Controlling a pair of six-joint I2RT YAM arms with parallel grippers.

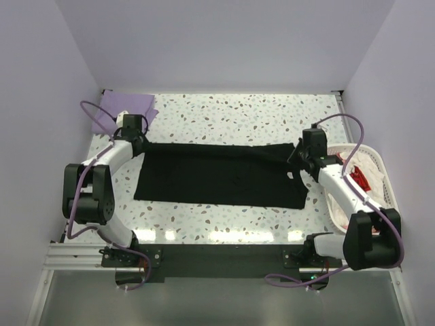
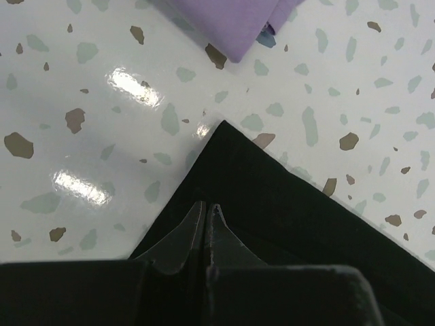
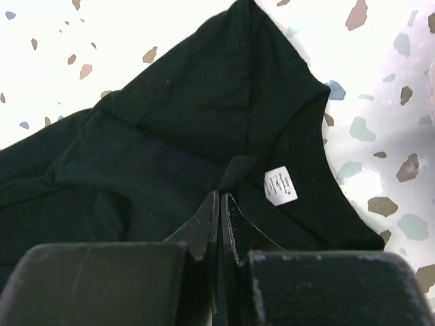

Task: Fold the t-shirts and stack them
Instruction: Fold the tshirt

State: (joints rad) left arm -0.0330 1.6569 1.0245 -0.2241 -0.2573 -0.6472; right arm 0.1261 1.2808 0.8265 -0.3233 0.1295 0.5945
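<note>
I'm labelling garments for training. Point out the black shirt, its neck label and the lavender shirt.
black shirt (image 1: 217,176), top view, middle of the cloth
neck label (image 3: 280,185), right wrist view, centre of the tag
lavender shirt (image 2: 231,27), left wrist view, near its folded corner

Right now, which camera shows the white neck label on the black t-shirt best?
The right wrist view: the neck label sits large and unobstructed inside the collar of the black t-shirt. The top external view shows only a tiny white speck; the left wrist view shows one shirt corner, no label.
</note>
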